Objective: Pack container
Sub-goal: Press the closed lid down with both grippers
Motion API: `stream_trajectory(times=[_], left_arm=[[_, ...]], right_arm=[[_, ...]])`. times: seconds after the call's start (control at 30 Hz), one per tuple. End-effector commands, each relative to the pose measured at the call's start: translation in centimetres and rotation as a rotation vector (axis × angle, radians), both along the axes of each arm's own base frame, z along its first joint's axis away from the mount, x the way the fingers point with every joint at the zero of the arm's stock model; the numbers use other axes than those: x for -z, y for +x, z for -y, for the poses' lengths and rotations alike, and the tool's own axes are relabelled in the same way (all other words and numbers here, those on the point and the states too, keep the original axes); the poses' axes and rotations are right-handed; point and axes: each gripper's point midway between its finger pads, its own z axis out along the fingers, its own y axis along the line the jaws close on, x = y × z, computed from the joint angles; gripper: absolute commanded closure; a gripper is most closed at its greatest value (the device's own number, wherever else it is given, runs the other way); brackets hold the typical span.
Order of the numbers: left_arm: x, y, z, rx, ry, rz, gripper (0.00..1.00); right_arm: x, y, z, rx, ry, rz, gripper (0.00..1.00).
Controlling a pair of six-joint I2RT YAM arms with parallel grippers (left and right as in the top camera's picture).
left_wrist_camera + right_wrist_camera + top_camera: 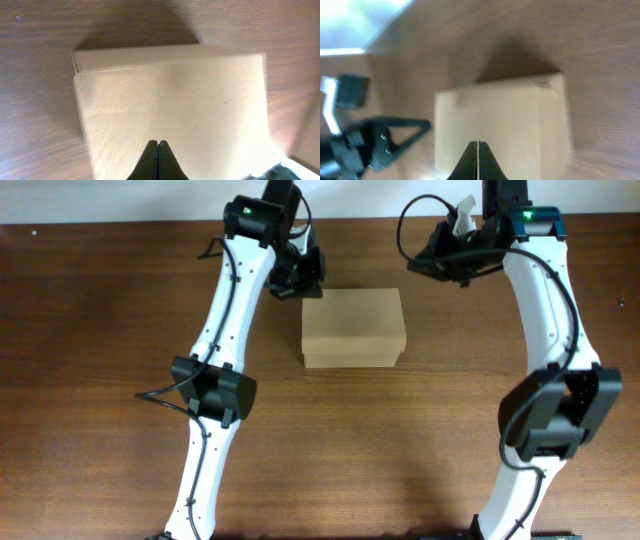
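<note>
The container [352,327] is a plain brown cardboard box with its separate lid on, lying on the wooden table [100,330] in the middle. It fills the left wrist view [170,105] and shows in the right wrist view [495,120]. My left gripper [303,280] is shut and empty, just beyond the box's far left corner; its closed tips [157,143] hover over the lid. My right gripper [440,265] is shut and empty, beyond the far right corner; its tips [477,143] also point over the lid. No tape rolls are in view.
The table's far edge [120,222] runs just behind both grippers. The left arm's gripper [375,140] appears at the left of the right wrist view, close beside the box. Both arms' elbows [215,390] [555,405] hang over the near half of the table.
</note>
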Motion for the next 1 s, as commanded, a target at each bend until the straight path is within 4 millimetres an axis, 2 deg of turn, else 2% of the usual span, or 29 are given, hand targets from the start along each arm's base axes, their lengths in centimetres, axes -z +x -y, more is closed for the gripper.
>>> stream_trajectory(times=[0.0,0.13,0.23,0.33,0.43,0.67,0.97], left_arm=[[0.3,-0.2,-1.1,0.038,0.162,0.068,0.99],[-0.9,-0.7,-0.2,0.047,0.157,0.091,0.98],[-1.8,-0.8,-0.4,0.044,0.177,0.122,0.99],[-2.5,-0.5,-1.3,0.031,0.235,0.163,0.98],[-2.7,-0.6,-1.1,0.040,0.249,0.176,0.98],[-1.8,-0.7,-1.5,0.048,0.319,0.174,0.98],[1.9,-2.1,-2.1,0.081,0.392,0.055,0.99]], right_arm=[[-1.7,-1.9,1.2,-0.100,-0.249,0.105,0.96],[-0.8,-3.8,1.4,-0.143,-0.337,0.046,0.96],[0.3,-5.6,1.8,-0.182,-0.406,-0.025,0.96],[0.8,-6.9,1.0,-0.240,-0.420,-0.059,0.96],[1.0,-7.6,-0.1,-0.286,-0.427,-0.064,0.96],[2.6,-8.1,-0.9,-0.318,-0.475,-0.085,0.96],[7.5,-9.0,-0.8,-0.335,-0.468,-0.157,0.96]])
